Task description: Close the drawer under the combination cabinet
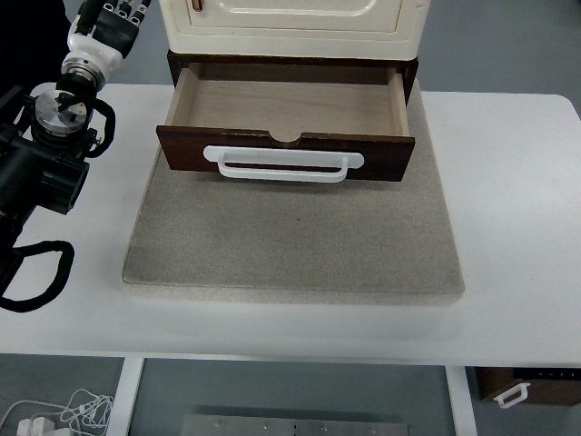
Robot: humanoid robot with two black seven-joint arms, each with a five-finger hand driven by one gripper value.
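Observation:
The cream combination cabinet (290,23) stands at the back of a grey mat (290,245). Its bottom drawer (286,104) is pulled out toward me and is empty inside, showing light wood. The drawer's dark brown front (186,150) carries a white bar handle (283,165). My left hand (111,23) is raised at the top left, just left of the cabinet and apart from the drawer. Its fingers point forward, about level, are partly cut off by the picture's top edge, and hold nothing. My right arm is not in view.
The white table (517,227) extends on both sides of the mat. My left arm's black body (41,173) and cable loops fill the left edge. Below the table, a dark box with a white handle (526,386) shows at bottom right and white cables (54,413) at bottom left.

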